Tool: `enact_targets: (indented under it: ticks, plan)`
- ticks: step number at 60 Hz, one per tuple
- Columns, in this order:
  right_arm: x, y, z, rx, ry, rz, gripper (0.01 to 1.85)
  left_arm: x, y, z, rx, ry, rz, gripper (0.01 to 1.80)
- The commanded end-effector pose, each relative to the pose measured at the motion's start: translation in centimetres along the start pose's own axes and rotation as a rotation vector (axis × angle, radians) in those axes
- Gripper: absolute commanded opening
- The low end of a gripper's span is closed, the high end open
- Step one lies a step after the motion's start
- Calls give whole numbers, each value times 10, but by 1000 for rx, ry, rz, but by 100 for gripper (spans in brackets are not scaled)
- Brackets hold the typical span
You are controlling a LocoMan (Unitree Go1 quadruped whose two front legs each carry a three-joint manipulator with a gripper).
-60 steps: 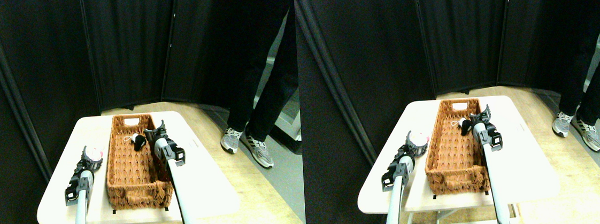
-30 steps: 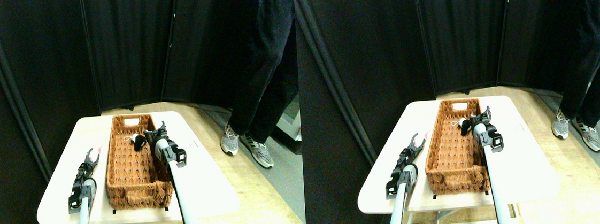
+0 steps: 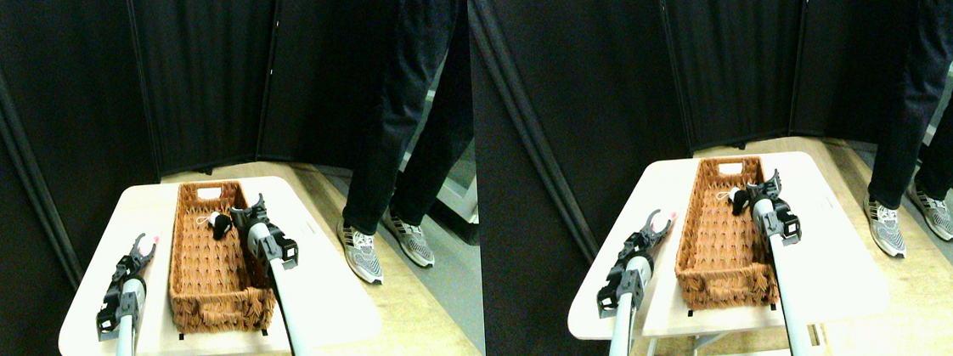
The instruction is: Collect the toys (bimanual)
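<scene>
Curtained lab test area: black partition screens (image 3: 207, 73), white table (image 3: 321, 297)

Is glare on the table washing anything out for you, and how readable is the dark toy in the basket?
Stereo pair view: the white table is overexposed, so the pale toy at the left gripper nearly vanishes, leaving only a pink speck; the black-and-white toy in the brown wicker basket is small and soft-edged; the black screens behind show no detail.

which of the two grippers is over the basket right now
The right gripper reaches over the right rim of the wicker basket, beside the black-and-white toy. The left gripper hangs over bare table, left of the basket.
</scene>
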Motion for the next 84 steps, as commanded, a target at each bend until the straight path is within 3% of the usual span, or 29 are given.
enact_targets:
  ticks: [1, 9, 29, 41, 52, 58, 66, 79, 84]
  plan:
    - [-2, 5, 2, 8, -22, 32, 73, 0, -19, 14, -11, 11, -94, 1]
    - [-1, 3, 4, 7, -28, 32, 71, -1, -33, 18, -16, 21, -115, 1]
    - [-5, -1, 10, 14, -39, 41, 66, -1, -101, 27, 5, 96, -230, 1]
    - [-9, -2, 14, 0, -55, 50, 61, 3, -146, 13, -30, 121, -278, 1]
    - [-10, -3, 20, 7, -78, 42, 67, 12, -170, 0, -67, 157, -306, 1]
    - [-10, -5, 23, 12, -82, 48, 63, 18, -177, -9, -130, 186, -310, 1]
    - [-11, -7, 28, 5, -98, 44, 41, 28, -180, -23, -187, 204, -292, 1]
    - [-11, -8, 31, -6, -100, 52, 29, 37, -172, -36, -262, 251, -297, 1]
    - [-10, -8, 32, -3, -97, 33, 45, 33, -169, -34, -257, 259, -270, 30]
